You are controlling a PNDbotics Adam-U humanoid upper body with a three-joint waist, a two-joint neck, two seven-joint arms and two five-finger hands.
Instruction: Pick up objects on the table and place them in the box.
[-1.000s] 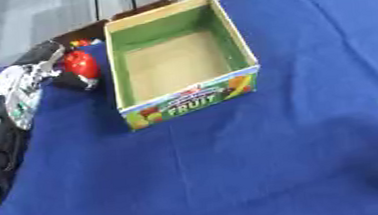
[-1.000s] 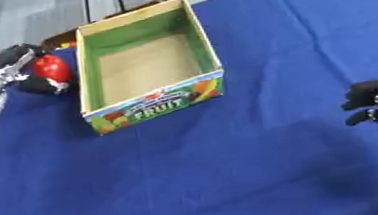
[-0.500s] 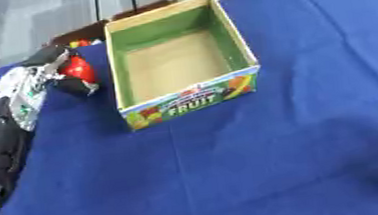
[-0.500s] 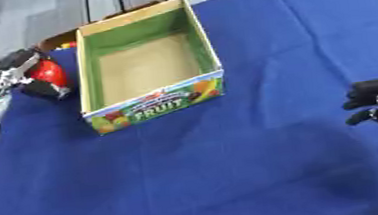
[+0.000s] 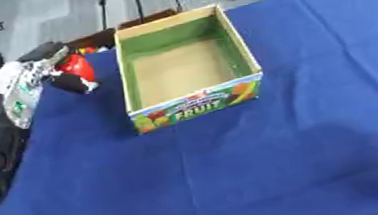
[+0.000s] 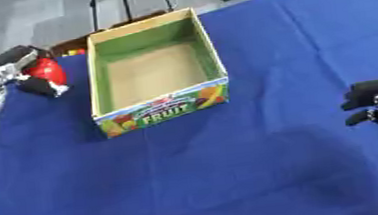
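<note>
Left hand (image 5: 64, 75) at ten o'clock of the box (image 5: 185, 64), fingers curled round a red object (image 5: 75, 66) of unclear shape, held just beside the box's left wall above the blue table (image 5: 234, 170). Right hand (image 6: 377, 101) at four o'clock of the box, fingers open, holding nothing, largely cut off at the frame edge. Box open-topped, green-lined, upright at the table's far edge, marked "FRUIT".
</note>
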